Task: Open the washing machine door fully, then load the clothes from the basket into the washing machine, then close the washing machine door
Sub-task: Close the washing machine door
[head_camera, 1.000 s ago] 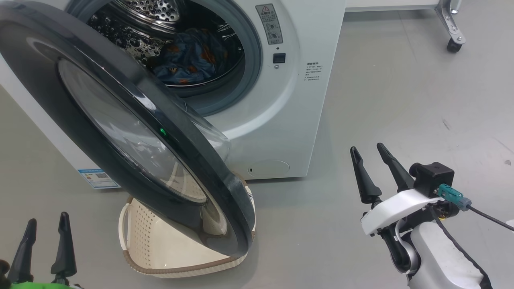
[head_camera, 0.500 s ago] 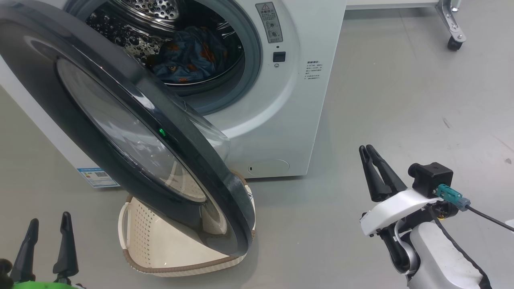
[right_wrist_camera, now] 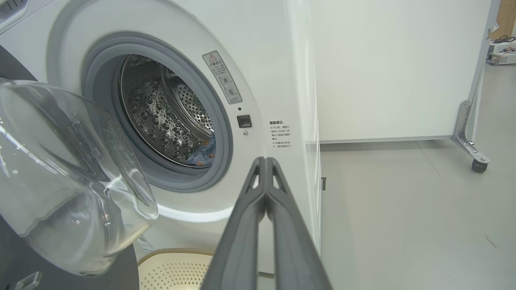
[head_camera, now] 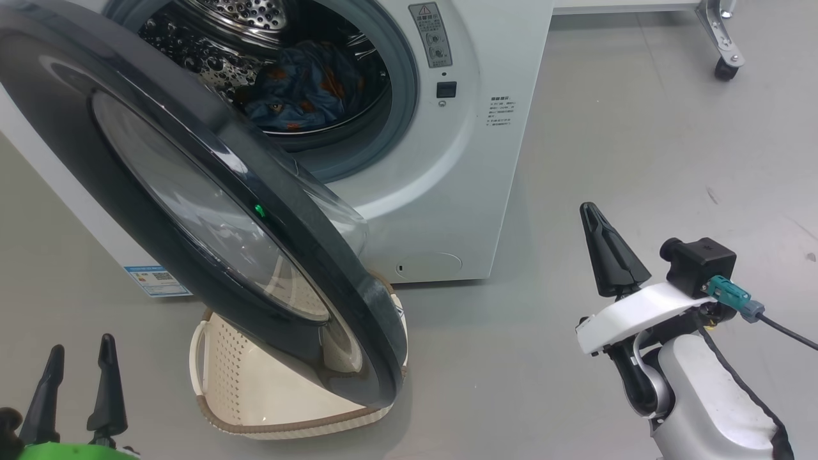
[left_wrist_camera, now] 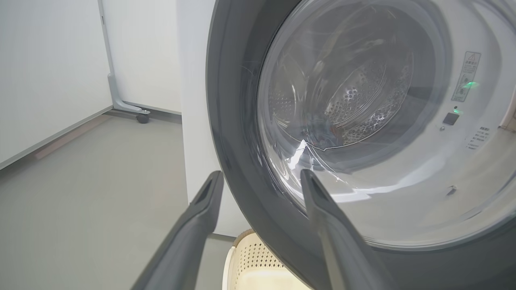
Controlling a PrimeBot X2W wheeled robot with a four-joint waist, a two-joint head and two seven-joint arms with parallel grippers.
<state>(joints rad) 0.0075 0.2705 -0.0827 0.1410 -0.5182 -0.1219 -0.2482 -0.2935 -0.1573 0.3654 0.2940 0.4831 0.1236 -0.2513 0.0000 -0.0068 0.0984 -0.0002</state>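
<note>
- The big round door with the glossy black rim and bulging glass bowl [head_camera: 192,204] hangs open off the white front-loading washing machine [head_camera: 460,166], its free edge over the cream perforated plastic basket [head_camera: 287,425].
- The light blue printed garment [head_camera: 307,83] sits in the steel drum [head_camera: 249,13], but I reckon opening the door fully is next.
- The door looks stiff and hefty with a slick rim. I'd push flat near the free edge, not pinch.
- Grip check: the left gripper [head_camera: 82,345] has its fingers spread and empty, and the right gripper [head_camera: 591,211] has its fingers pressed together on nothing.

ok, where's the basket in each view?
Head: basket bottom centre-left, under the open door.
Left wrist: bottom edge, centre, below the door.
Right wrist: bottom edge, left of the shut right claw.
Shared landmark: the warning sticker.
</note>
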